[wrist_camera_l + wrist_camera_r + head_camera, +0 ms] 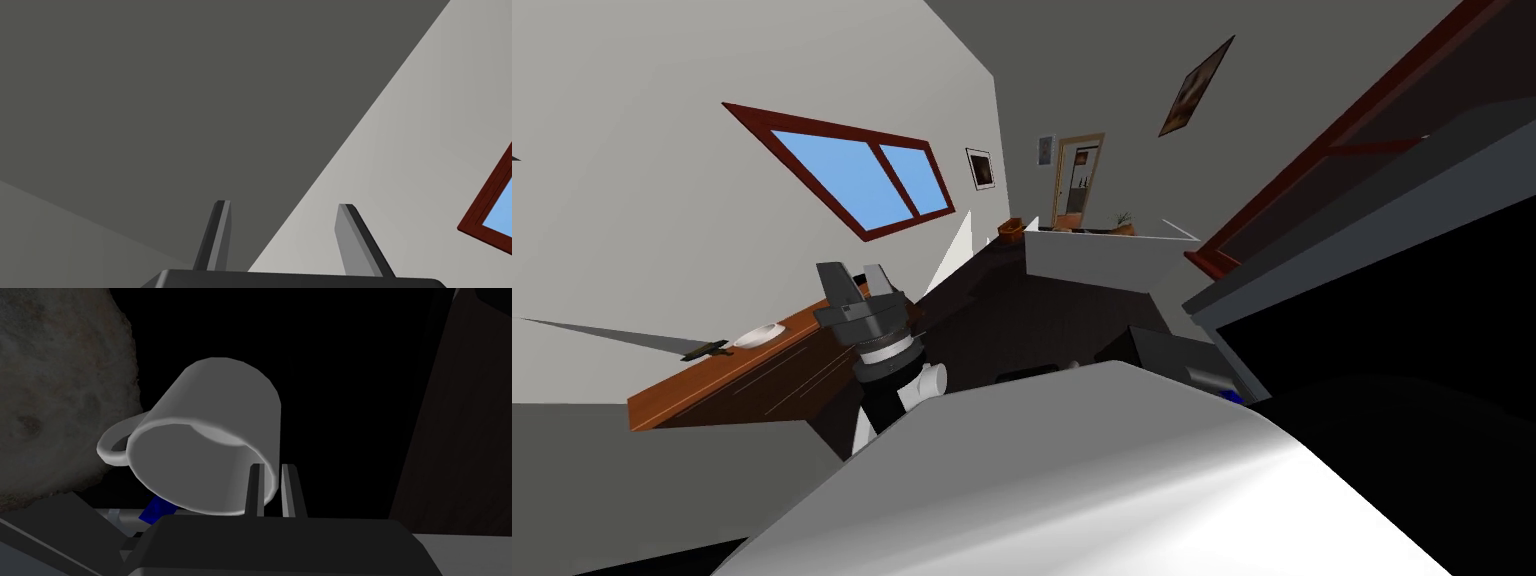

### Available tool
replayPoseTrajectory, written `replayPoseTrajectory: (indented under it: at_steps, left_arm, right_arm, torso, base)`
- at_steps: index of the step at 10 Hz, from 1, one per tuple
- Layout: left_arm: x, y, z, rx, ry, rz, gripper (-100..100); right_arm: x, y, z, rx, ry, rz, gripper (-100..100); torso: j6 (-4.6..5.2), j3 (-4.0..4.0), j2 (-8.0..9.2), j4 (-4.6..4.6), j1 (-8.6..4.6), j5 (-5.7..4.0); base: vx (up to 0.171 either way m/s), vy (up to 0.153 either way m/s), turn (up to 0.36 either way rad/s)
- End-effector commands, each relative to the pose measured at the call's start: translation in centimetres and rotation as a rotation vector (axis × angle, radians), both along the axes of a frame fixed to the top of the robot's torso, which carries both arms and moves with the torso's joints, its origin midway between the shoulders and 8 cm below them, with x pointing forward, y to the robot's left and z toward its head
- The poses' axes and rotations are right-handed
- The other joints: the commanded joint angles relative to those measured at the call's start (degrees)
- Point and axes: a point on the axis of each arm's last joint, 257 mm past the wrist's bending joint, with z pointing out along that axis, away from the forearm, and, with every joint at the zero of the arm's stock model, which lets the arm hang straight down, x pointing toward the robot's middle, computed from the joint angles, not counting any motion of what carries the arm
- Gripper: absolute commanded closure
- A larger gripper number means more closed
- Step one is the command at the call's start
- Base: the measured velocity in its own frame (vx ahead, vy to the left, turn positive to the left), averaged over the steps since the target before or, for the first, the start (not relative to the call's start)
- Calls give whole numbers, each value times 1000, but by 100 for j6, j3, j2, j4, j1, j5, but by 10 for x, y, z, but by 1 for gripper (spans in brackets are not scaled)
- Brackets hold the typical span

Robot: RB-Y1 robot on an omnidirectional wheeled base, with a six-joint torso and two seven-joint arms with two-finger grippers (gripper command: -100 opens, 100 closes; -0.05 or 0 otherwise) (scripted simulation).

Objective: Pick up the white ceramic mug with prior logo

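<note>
My right gripper [272, 487] is almost closed. Its two thin fingers [255, 488] pinch the wall of the plain white mug [215, 418] at the rim, one blade inside the mouth and the other against the outside. The mug hangs tilted in that pinch, with its open mouth turned back toward the hand and its base pointing away. Its loop handle [111, 447] sticks out on the side opposite the fingers.

A small blue patch [158, 508] shows just under the rim, close to the gripper body; I cannot tell what it is. Past the handle is a rough, mottled grey-brown lump [60, 388]. Directly beyond the mug is a black area.

My left gripper [857, 280] points upward with its fingers spread wide and holds nothing. Just beyond it runs a reddish-brown wooden top [762, 375] carrying a shallow white dish [759, 335].
</note>
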Motion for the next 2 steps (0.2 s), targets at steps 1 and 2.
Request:
replayPoseTrajectory:
  at_steps: [1,2]
  left_arm:
    - [0,0,0,0,0,0,0]
    - [0,0,0,0,0,0,0]
  right_arm:
    - [0,0,0,0,0,0,100]
    - [0,-1,1,0,1,-1,0]
  torso:
    - [0,0,0,0,0,0]
    - [-1,1,1,1,-9,-4]
  base:
    - [5,20,-10]
    - [0,0,0]
